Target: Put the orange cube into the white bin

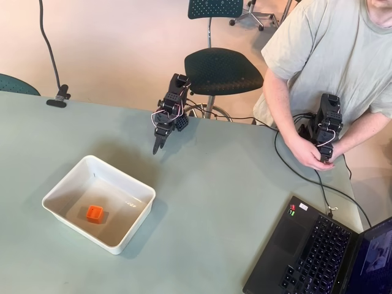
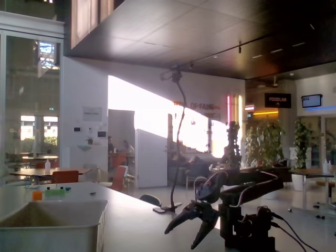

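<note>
the bin [image 2: 52, 223] sits closest to the low fixed camera, its white wall filling the bottom-left corner, so its inside is hidden from that side. from overhead the bin [image 1: 131, 229] rests on the green bench [image 1: 214, 202], turned at an angle, and the cube [image 1: 94, 213] lies on its floor toward the left part, clear of the walls. it looks like the cube is already where the task wants it. the gripper [image 1: 158, 147] hangs above the bench up and to the right of the bin, well apart from it; in the fixed view the gripper [image 2: 184, 231] has its fingers spread in a wide v with nothing between them, which fits a release rather than a carry. a laptop [image 1: 318, 257] sits at the bench's lower right corner, away from the working area. little seems left to do beyond parking the arm.
</note>
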You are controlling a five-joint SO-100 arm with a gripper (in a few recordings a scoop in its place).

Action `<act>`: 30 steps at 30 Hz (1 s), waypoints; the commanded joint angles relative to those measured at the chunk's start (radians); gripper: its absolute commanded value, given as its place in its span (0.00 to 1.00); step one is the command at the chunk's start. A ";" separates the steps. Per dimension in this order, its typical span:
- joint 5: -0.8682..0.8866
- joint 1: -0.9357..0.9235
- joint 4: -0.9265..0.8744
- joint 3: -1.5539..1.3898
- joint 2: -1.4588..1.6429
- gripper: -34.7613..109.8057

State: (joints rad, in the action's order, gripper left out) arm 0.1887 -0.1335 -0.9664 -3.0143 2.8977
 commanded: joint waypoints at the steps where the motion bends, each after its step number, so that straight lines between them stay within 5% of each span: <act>1: 0.002 -0.006 -0.003 0.037 0.006 0.55; 11: 0.002 -0.008 -0.009 0.035 0.006 0.28; 30: 0.000 -0.008 -0.009 0.026 0.006 0.26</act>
State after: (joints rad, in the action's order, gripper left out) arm 0.1887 -0.1335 -0.9725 -3.0143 2.8977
